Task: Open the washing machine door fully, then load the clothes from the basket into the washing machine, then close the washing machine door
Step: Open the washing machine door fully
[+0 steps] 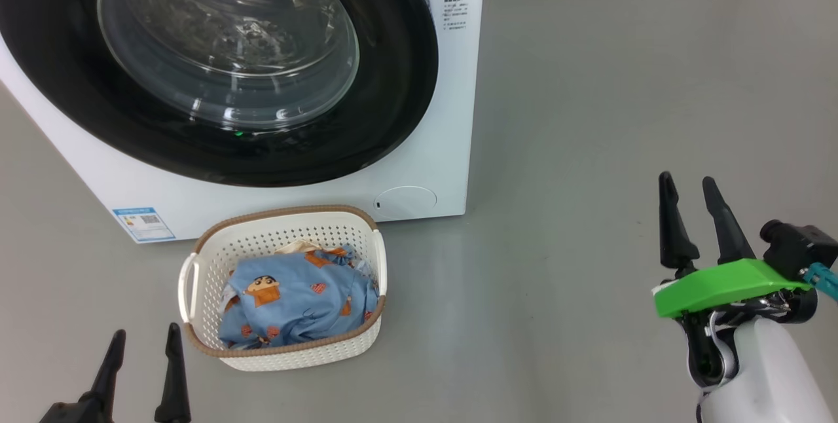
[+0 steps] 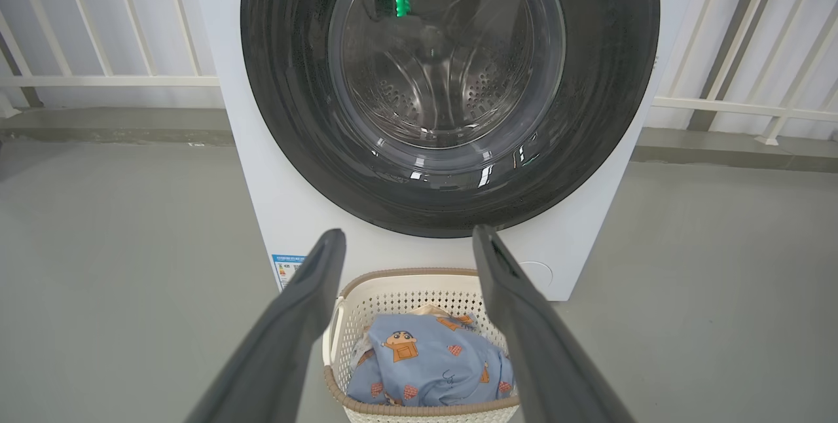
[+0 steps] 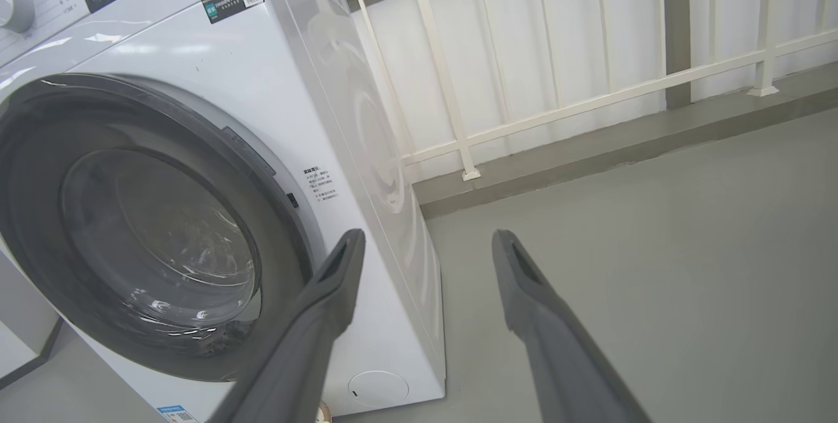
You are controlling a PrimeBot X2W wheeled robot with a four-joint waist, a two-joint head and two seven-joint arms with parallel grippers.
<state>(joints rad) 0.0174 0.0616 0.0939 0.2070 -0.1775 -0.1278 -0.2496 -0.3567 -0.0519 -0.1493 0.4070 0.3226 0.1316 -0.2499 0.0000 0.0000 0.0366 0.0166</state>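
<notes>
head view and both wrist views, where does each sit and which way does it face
Head view: on the head, looking down at the closed washing machine door, basket and clothes; open left gripper and open right gripper show.
Left wrist view: low, square-on to the door, over the basket; own fingers show.
Right wrist view: further right, angled across the door toward a railing; own fingers.
Shared: all see the door; head and left wrist see the basket.

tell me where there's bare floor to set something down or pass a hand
Widest bare floor: right of the washing machine, between the basket and the right hand. Smaller patch left of the basket. Tight where the basket nears the machine's front.
</notes>
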